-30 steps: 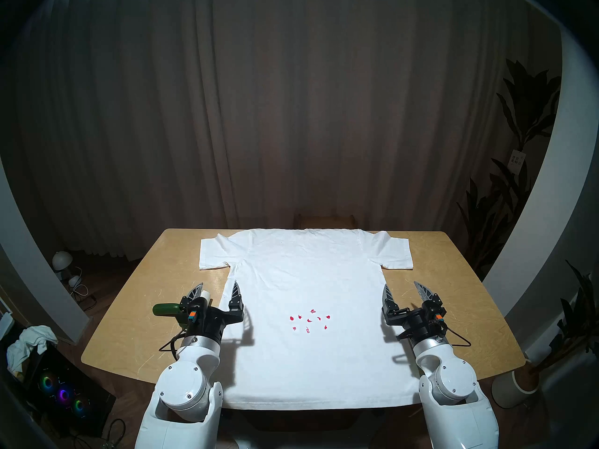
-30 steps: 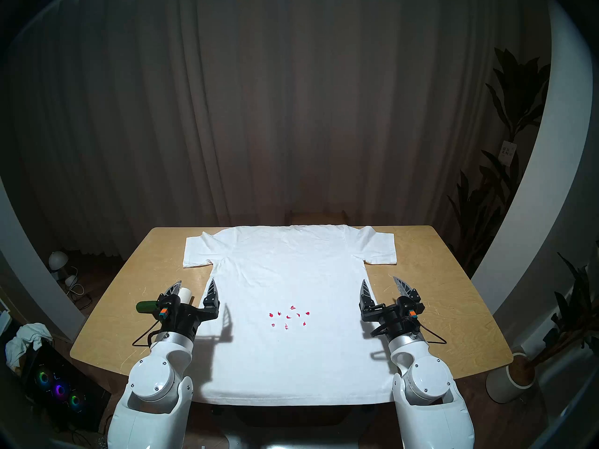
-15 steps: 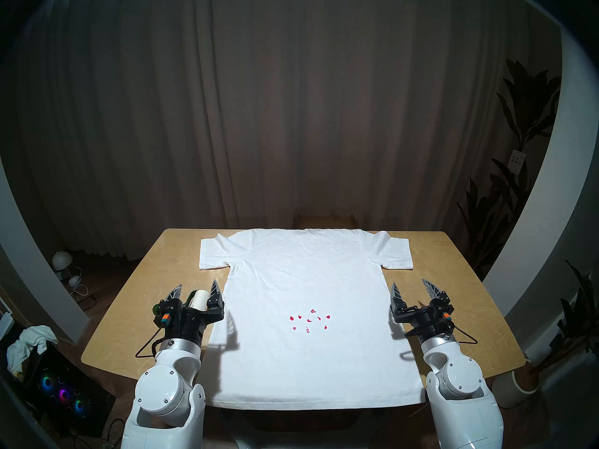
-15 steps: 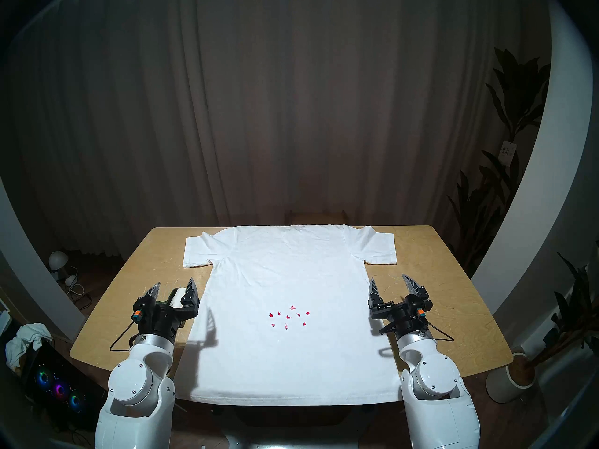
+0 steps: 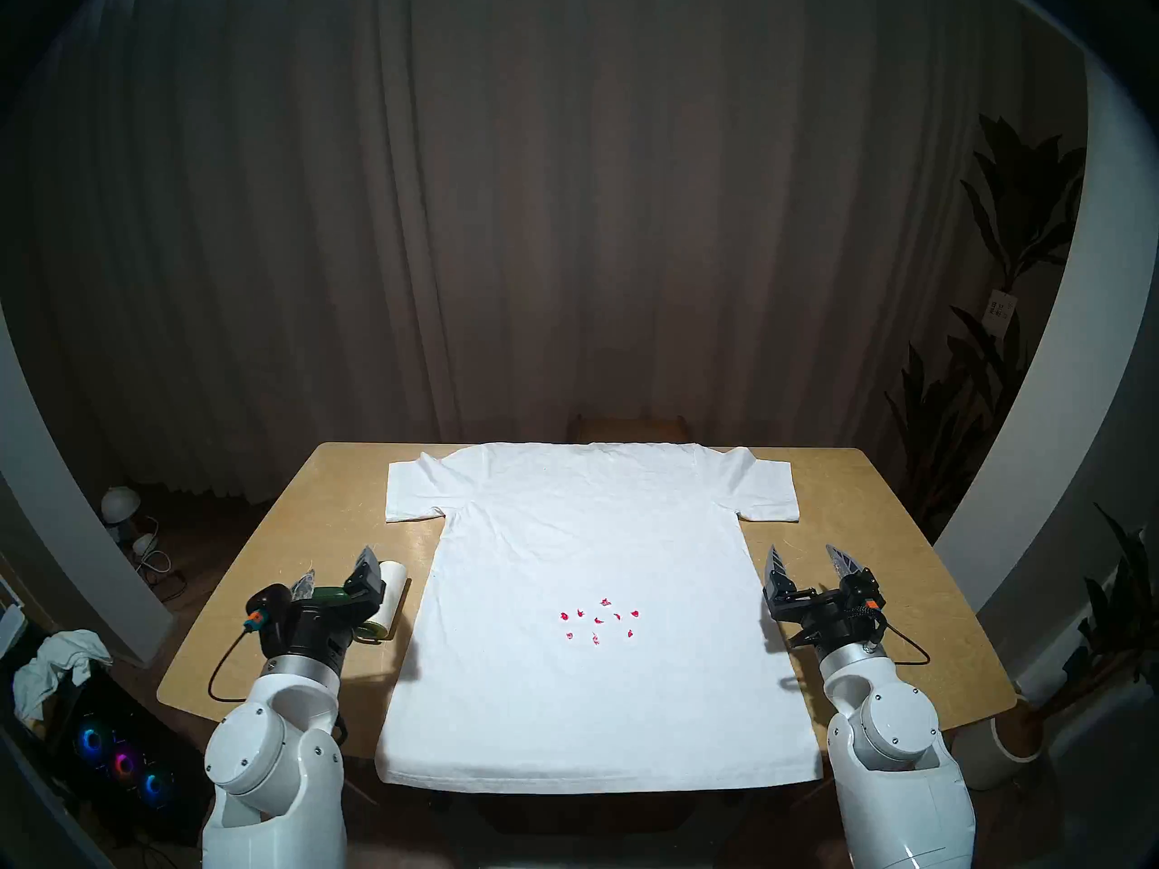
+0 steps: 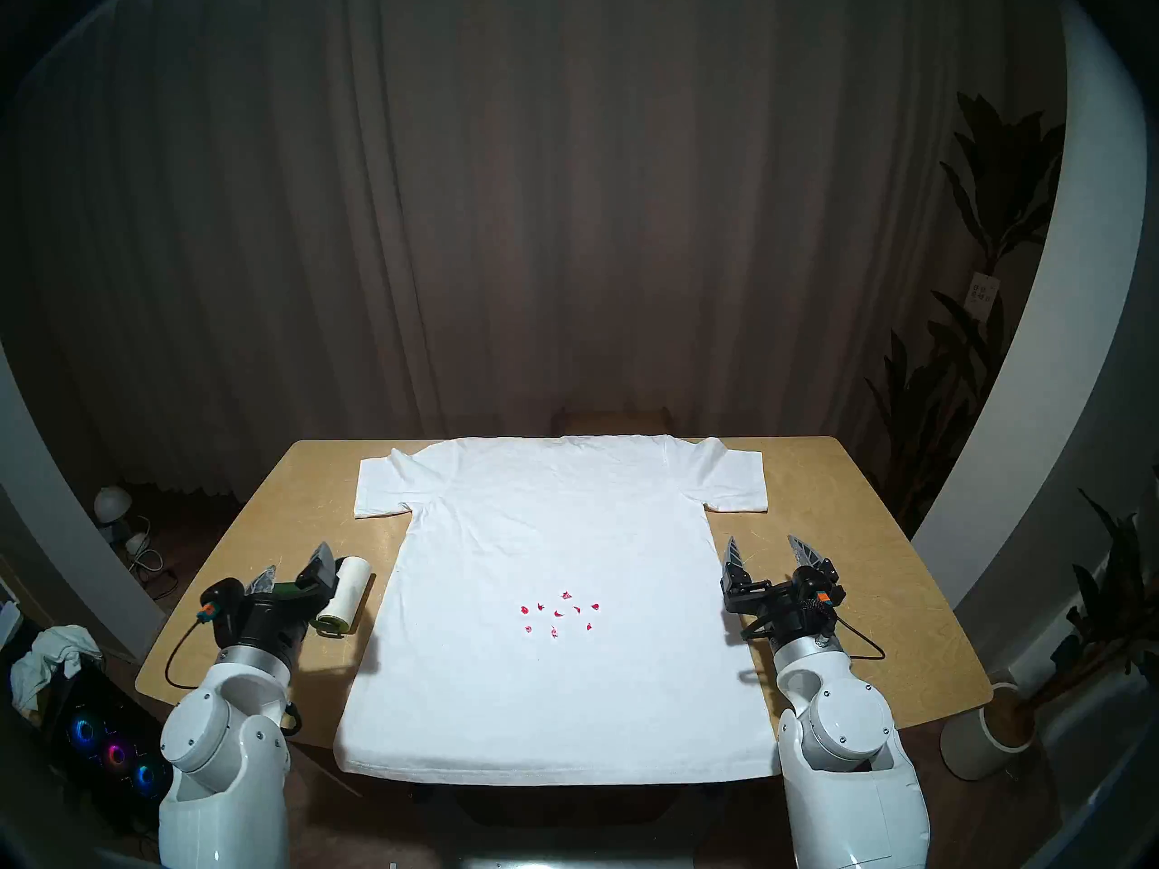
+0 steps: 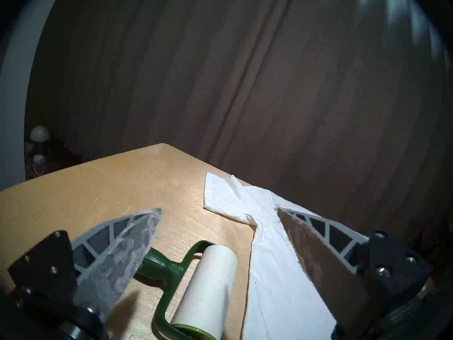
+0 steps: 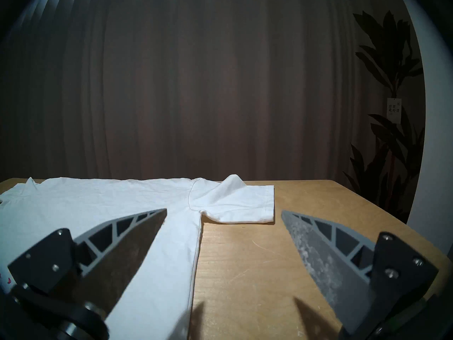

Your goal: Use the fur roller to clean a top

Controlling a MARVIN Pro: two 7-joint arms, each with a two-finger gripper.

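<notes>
The left gripper (image 5: 338, 570), jaws spread and empty, has swung off the top (image 5: 596, 598) to above the fur roller (image 5: 376, 604), which lies on the table (image 5: 251, 629) just left of it. A grasp looks imminent. Right of the top, the right gripper (image 5: 809, 560) hovers open.

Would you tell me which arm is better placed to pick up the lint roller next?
Left. The left gripper hangs open right over the lint roller, which lies on the table beside the T-shirt. The right gripper, also open, is across the shirt.
</notes>
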